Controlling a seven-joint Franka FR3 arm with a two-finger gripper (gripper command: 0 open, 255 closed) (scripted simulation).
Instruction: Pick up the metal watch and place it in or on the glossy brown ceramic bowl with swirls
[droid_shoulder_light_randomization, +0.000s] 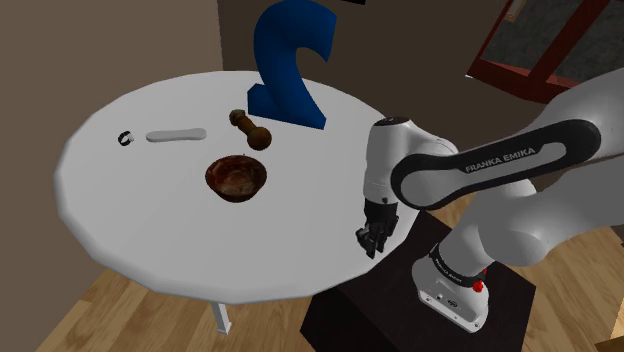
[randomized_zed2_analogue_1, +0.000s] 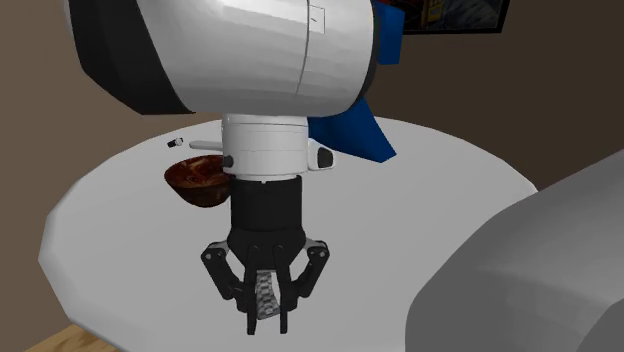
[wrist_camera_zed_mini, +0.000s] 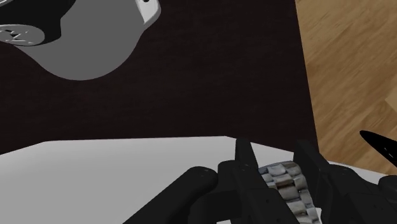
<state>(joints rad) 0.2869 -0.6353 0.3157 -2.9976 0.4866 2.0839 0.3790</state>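
The silver metal link-band watch (randomized_zed2_analogue_1: 263, 295) sits clasped btw. the two black fingers of the gripper (randomized_zed2_analogue_1: 265, 322), which is closed on the band and hangs over the round white surface (randomized_zed2_analogue_1: 450, 200).

The wrist view gives the band's grey links (wrist_camera_zed_mini: 283, 181) close up, pinched in the gripper (wrist_camera_zed_mini: 277, 159), w/ the surface's edge, the dark box stand (wrist_camera_zed_mini: 191, 95) and wooden floor (wrist_camera_zed_mini: 350, 63) beyond. In the shoulder view the gripper (droid_shoulder_light_randomization: 375, 240) is at the surface's edge nearest the stand (droid_shoulder_light_randomization: 380, 310); the watch is too small to tell there.

The glossy brown swirled bowl (droid_shoulder_light_randomization: 237, 178) stands upright near the surface's middle, well apart from the gripper, w/ bare surface btw. them. Beyond the bowl are a brown wooden pestle-like piece (droid_shoulder_light_randomization: 250, 127), a flat white bar (droid_shoulder_light_randomization: 176, 134), a small dark ring (droid_shoulder_light_randomization: 125, 138) and a tall blue S-shaped object (droid_shoulder_light_randomization: 290, 65).
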